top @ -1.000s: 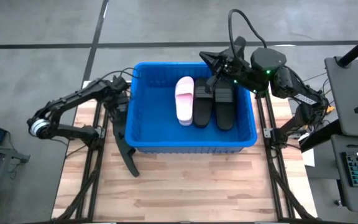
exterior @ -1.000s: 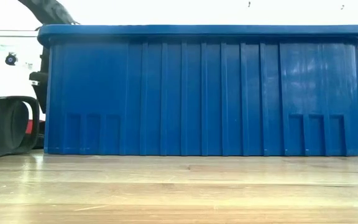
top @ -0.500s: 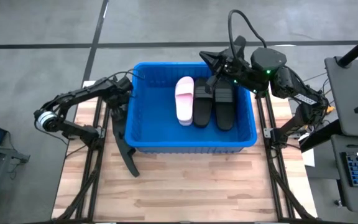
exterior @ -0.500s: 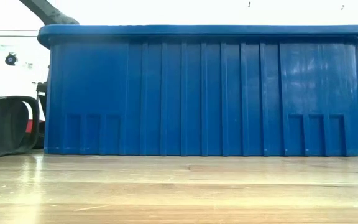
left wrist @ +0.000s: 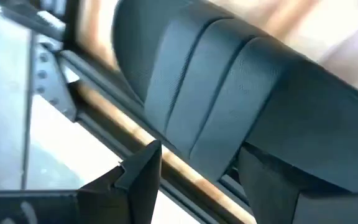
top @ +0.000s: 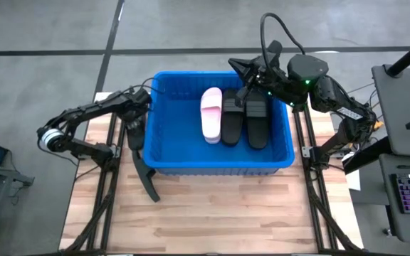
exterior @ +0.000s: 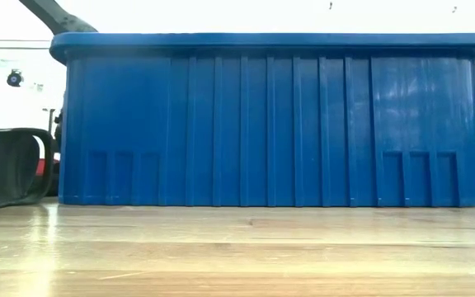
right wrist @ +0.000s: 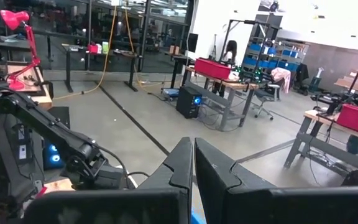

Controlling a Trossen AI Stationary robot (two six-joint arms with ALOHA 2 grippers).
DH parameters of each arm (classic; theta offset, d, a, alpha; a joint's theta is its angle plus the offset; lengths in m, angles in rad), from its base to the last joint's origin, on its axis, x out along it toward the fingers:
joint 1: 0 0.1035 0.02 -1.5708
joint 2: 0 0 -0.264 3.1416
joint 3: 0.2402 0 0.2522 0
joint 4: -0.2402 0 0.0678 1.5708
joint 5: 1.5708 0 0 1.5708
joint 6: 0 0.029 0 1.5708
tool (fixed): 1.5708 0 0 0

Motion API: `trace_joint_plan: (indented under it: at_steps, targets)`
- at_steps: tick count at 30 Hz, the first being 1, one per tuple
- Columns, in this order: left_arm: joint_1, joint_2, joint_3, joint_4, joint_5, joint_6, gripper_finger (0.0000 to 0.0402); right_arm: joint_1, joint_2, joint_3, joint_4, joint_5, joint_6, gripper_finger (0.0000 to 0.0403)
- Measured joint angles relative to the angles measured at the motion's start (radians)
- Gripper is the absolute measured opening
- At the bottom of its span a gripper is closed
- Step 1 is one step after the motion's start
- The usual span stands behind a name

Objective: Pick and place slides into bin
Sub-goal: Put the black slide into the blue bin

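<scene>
Black slide [top: 142, 173] lies on desk [top: 212, 213] outside bin [top: 191, 162]; my left tool [left wrist: 194, 180], released, straddles it; right tool [right wrist: 194, 163] clenched, waiting.

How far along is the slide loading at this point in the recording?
Done: one pink slide and two black slides lie side by side in the blue bin. In hand: the left gripper, open, is at a black slide lying on the table outside the bin's left wall; nothing is lifted. The right gripper waits shut at the bin's far rim. Left: that outside slide.
</scene>
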Motion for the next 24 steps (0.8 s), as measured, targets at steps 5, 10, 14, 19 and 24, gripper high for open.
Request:
trace_joint_plan:
  at_steps: [5,10,14,19,24]
  targets:
    - [0.002,0.001,-0.026,0.059,-0.021,-0.002,0.0189,0.0,0.0,0.0,0.005,0.0,-0.004,0.0009]
    - [0.003,0.004,-0.027,0.121,-0.003,-0.003,0.0189,0.0,0.0,0.0,0.021,0.0,-0.018,0.0009]
    - [0.002,0.004,-0.034,0.163,-0.027,0.002,0.0189,0.0,0.0,0.0,0.02,0.0,-0.025,0.0009]
    - [0.002,0.004,-0.09,0.247,-0.074,-0.006,0.0189,0.0,0.0,0.0,0.021,0.0,-0.027,0.0009]
    - [0.005,0.002,-0.143,0.254,-0.133,-0.007,0.0189,0.0,0.0,0.0,0.021,0.0,-0.03,0.0009]
